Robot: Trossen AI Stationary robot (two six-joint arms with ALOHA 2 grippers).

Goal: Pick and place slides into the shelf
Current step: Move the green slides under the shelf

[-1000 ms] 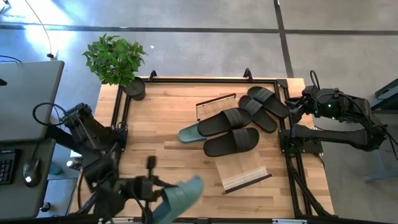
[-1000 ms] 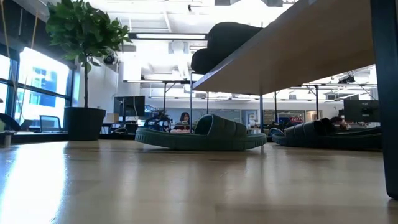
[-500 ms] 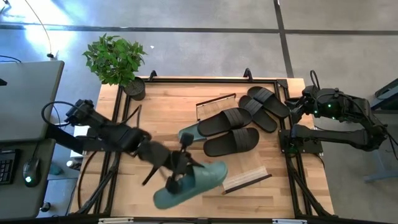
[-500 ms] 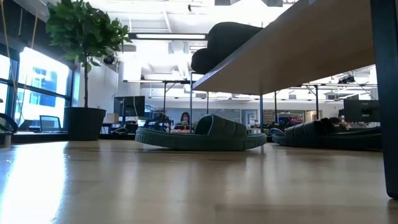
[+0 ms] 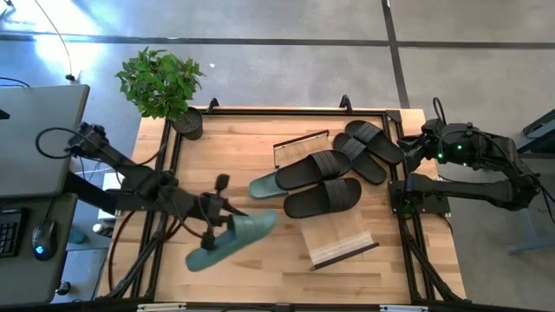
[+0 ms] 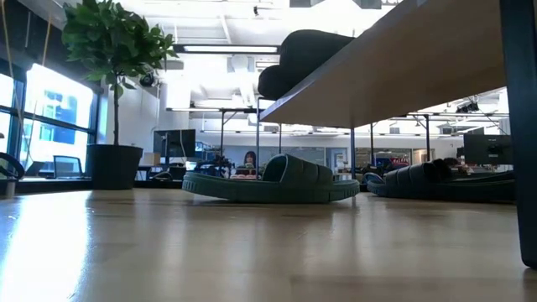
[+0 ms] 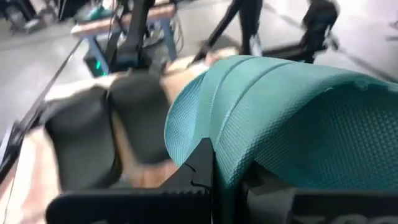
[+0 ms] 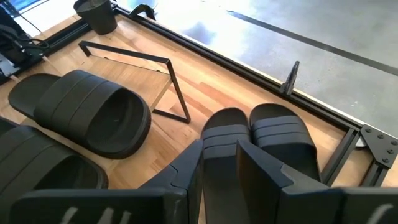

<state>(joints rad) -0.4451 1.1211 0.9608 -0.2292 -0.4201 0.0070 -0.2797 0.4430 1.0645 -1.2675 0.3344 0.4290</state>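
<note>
Carried green slide (image 5: 230, 240) now swung back left, away from shelf (image 5: 334, 227), clamped in left tool (image 5: 211, 230) above worktop (image 5: 251, 147). Placement not yet begun. Right tool (image 8: 217, 163) part open, empty, parked over black slides (image 5: 368, 147).

One camera looks straight down, one level at tabletop; both show the shelf (image 5: 334, 232).

Dark jointed arms (image 5: 139, 178), black cables
</note>
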